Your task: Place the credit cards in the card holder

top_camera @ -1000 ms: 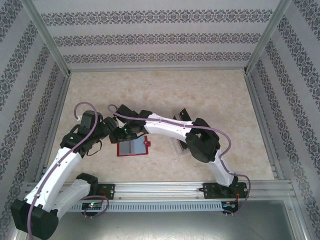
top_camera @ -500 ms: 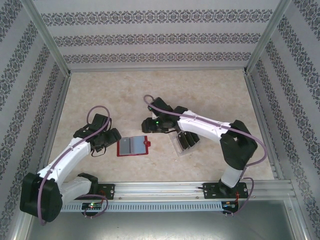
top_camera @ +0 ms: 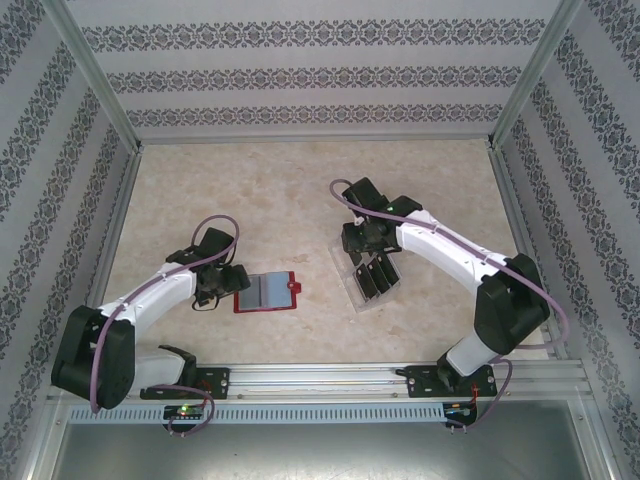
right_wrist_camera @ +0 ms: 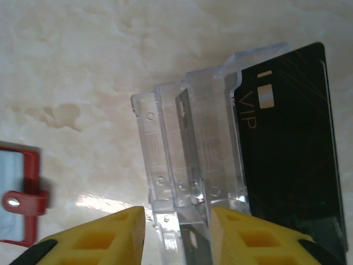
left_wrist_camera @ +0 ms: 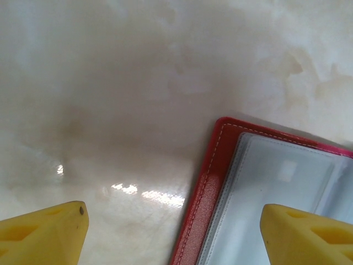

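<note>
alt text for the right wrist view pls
A black credit card marked VIP sits in the right-hand slot of a clear plastic tray on a pale marbled table. At the bottom edge the right gripper shows two yellow fingers standing apart over the tray's end, and the red card holder shows its snap tab at the left.

Credit card (right_wrist_camera: pixel 287 149): black, marked VIP, lay at right in the clear tray (right_wrist_camera: pixel 165 143).
Right gripper (right_wrist_camera: pixel 177 226): yellow fingers stood apart over the tray's edge.
Card holder (right_wrist_camera: pixel 14 182): red, at left, snap tab (right_wrist_camera: pixel 23 203) visible.
</note>
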### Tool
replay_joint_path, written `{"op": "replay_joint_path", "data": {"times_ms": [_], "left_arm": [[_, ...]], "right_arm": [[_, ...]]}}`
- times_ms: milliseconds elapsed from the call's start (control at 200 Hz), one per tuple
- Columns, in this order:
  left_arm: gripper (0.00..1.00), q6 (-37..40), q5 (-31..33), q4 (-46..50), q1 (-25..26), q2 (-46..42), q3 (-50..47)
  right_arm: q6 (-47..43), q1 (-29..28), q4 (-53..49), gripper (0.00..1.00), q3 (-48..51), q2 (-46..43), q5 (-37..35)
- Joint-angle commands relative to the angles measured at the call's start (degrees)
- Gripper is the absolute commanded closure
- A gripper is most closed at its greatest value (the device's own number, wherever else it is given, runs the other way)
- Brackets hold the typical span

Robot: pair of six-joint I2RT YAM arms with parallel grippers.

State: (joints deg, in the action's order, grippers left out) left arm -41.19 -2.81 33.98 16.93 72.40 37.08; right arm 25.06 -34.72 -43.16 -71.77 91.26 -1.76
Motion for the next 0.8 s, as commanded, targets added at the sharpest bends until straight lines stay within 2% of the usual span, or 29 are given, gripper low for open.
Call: {"op": "replay_joint_path", "data": {"times_ms": [0, 240, 794], "left_arm": [[0.18, 1.33, 0.39, -1.27, 0.70, 0.89, 0.62], [0.18, 1.33, 0.56, -1.28, 0.91, 1.12, 0.71], [0.17, 1.18, 0.47, -1.37, 0.89, 0.76, 0.89]], "right_arm": [[-4.43, 0.13, -4.18, 0.66, -4.12, 3.05, -2.70], [-6.67, 0.17, -6.04, 0.70, -7.91, 7.84, -3.96], [-8.76, 0.26, -7.73, 0.71, -12.01, 14.55, -5.01]]}}
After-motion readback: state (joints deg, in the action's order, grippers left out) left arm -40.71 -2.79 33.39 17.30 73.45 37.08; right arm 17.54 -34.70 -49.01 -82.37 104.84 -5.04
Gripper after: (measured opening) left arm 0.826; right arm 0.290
